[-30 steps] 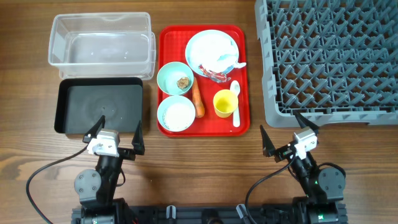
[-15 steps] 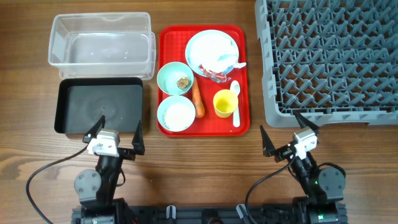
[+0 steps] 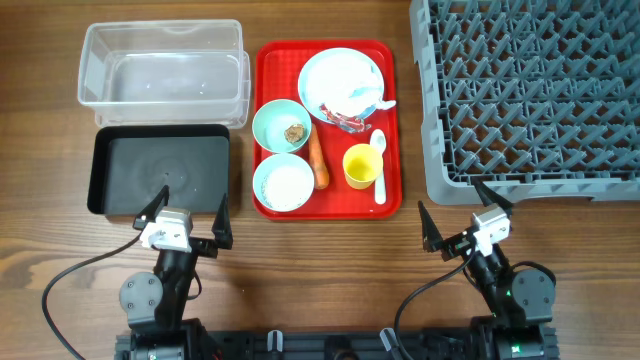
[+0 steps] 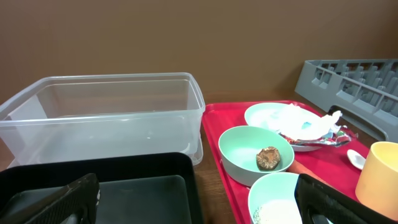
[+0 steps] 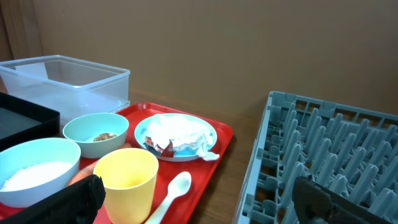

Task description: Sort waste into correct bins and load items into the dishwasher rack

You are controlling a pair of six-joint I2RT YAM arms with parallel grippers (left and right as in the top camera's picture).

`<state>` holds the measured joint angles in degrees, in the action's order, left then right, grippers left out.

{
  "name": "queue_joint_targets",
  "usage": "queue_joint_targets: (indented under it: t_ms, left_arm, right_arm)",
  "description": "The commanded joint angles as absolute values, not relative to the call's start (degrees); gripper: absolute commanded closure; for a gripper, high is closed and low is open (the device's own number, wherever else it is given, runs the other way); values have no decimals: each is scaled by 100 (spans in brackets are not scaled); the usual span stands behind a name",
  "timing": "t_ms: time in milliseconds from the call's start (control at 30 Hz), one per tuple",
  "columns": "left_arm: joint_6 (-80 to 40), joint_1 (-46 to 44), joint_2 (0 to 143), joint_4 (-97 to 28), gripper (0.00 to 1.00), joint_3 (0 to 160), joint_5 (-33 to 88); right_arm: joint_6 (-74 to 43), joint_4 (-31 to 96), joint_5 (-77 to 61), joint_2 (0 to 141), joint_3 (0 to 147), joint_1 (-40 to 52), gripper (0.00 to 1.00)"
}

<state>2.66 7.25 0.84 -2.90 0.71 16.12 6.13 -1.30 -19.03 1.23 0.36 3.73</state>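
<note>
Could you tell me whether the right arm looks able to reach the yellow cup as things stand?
Probably yes. The cup stands uncovered at the near right corner of the tray, facing the open right gripper, with nothing standing between them; the spoon close beside it could get nudged.

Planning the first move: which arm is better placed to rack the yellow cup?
Probably right. The right fingers stand open next to the dishwasher rack, with the yellow cup nearer them; the left fingers sit by the black tray.
</note>
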Motion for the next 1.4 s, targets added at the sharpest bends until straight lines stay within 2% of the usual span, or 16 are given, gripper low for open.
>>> queue_joint_targets:
  t_ms: [0, 600, 800, 933, 1200, 1367]
  left_arm:
    - [231, 757, 43, -294, 0, 32, 1535]
    - [200, 757, 43, -279, 0, 32, 1688]
    - [-655, 757, 43, 123, 0, 32, 1970]
    - [-1105, 757, 43, 812, 0, 69, 2143]
    - [-1138, 757, 246, 797, 0, 864, 2141]
    - [-1079, 757, 1024, 355, 0, 1741, 2143]
  right_arm:
    - [919, -161, -1846, 139, 30, 401, 0]
    - [1758, -443, -1793, 139, 30, 401, 0]
    - [1706, -1201, -1981, 139, 30, 401, 0]
    - [1435, -1520, -1977, 139, 32, 401, 0]
    - [1310, -1846, -1911, 217, 301, 401, 0]
    - [1306, -1927, -1929, 797, 952, 401, 0]
